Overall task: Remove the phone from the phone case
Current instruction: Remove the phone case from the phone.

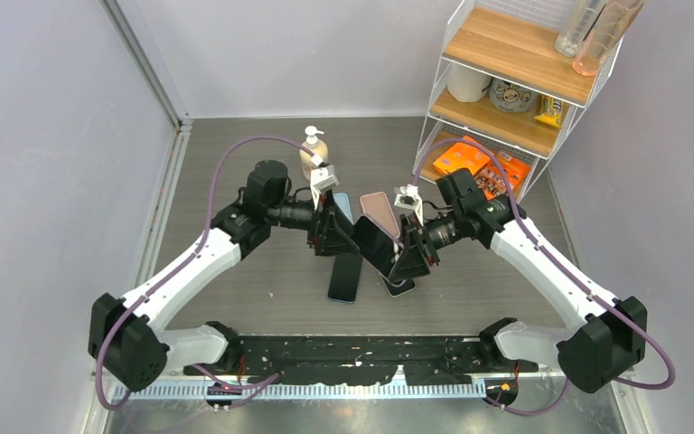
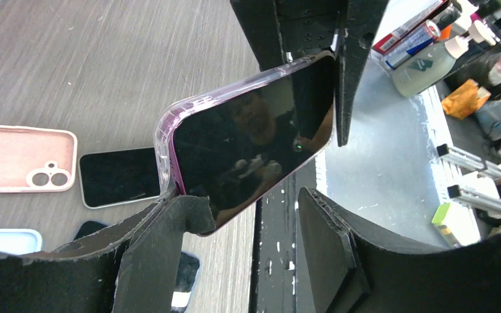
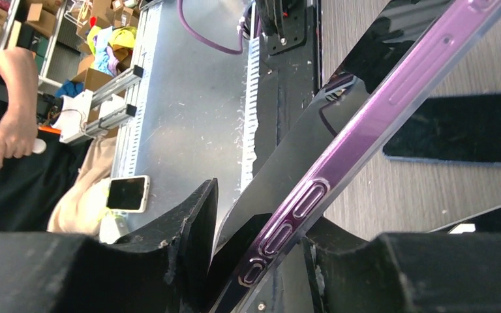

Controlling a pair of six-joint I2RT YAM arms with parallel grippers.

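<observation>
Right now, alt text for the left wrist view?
A dark-screened phone in its clear purple-edged case hangs above the table, clamped at its far end by the right gripper. The left gripper is open at its near corner; a pink case lies behind.

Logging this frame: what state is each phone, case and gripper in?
Black phone in clear purple-tinted case: inside its case, held tilted above the table.
Right gripper: shut on that phone's edges.
Left gripper: open, one finger at the phone's lower corner.
Pink phone case with camera cut-out: empty, lying flat.
Dark phone with pale rim: lying flat, screen off.
</observation>
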